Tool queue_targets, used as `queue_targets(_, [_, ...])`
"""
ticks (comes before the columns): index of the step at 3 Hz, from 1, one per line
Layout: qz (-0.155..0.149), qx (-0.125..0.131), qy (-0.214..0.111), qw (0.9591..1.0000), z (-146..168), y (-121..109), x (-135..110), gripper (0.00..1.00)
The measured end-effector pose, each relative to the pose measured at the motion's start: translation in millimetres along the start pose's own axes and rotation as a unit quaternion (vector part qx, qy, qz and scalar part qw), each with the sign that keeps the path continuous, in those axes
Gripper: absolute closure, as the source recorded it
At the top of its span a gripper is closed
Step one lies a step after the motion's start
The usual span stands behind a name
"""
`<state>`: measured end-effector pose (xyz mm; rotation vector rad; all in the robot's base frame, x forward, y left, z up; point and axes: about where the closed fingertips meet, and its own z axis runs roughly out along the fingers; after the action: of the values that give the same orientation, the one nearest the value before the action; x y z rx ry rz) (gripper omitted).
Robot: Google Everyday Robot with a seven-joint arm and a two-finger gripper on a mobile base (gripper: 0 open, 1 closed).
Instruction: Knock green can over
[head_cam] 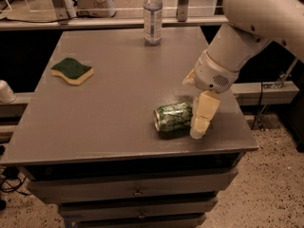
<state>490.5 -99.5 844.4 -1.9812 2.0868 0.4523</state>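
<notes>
Green can (174, 119) lay on its side at the lower right of the table (109, 113), one end facing left, so the toppling looked done. The claw (201, 120) hung just beside its right end (whether clenched or released, I could not tell). Thin aluminium like this is probably light, slick and easily dented; a sideways nudge high on the wall would suit it better than any grasp.

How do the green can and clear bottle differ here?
The green can lies on its side near the front; the clear bottle stands upright at the back. The can is short and green, the bottle taller and see-through. The gripper is beside the can, not the bottle. Both rest on the table.
</notes>
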Motion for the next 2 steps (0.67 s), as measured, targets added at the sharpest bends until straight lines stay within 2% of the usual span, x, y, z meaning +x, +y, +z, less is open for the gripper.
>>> queue_targets(1, [0.014,0.010,-0.032,0.9993,-22,-15,12,0.00])
queue_targets(2, [0.012,0.023,-0.059,0.9979,-47,-29,23,0.00])
